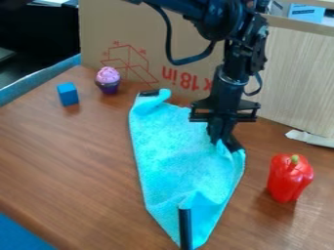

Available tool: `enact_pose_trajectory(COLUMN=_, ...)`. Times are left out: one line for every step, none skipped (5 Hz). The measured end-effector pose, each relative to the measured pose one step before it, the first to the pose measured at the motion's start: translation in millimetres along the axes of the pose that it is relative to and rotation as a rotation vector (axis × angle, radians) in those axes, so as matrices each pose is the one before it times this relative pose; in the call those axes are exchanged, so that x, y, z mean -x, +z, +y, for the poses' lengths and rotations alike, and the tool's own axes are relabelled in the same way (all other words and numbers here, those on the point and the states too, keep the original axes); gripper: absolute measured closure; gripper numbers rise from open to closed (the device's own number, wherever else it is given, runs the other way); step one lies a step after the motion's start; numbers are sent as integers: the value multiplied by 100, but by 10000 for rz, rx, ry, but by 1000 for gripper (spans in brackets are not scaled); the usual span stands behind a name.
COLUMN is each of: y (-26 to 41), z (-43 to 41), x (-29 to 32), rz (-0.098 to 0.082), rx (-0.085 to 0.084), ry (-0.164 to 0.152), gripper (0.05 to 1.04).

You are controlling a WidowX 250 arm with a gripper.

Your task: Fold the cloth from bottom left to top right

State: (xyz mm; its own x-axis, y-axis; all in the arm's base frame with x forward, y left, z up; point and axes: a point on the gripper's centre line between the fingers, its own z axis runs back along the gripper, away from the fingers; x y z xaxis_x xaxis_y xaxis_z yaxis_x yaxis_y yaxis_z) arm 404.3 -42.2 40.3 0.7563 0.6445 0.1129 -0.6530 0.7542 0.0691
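The turquoise cloth (176, 151) lies lengthwise on the brown table, narrowing to a point near the front edge. Black strips mark its upper left corner, its right corner and its lower end, where a small fold stands up beside the strip. The black gripper (219, 138) points down at the cloth's right side, close to the right corner's black strip. Its fingers are together on the cloth, which is bunched and creased just below them.
A red pepper (289, 177) stands right of the cloth. At the back left are a blue block (68, 93) and a purple-pink cupcake (108, 80). A cardboard panel (140, 53) and a pale wooden panel (297, 80) border the table's back, with a white strip (310, 138) at the right.
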Motion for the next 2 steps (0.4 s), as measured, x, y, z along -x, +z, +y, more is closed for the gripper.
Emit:
enact_pose_trajectory(y=42, z=-132, x=-4, rz=25, rx=57, ry=183, gripper=850)
enact_pose_trajectory(y=135, z=-330, x=169, rz=123, rx=205, ry=62, gripper=586)
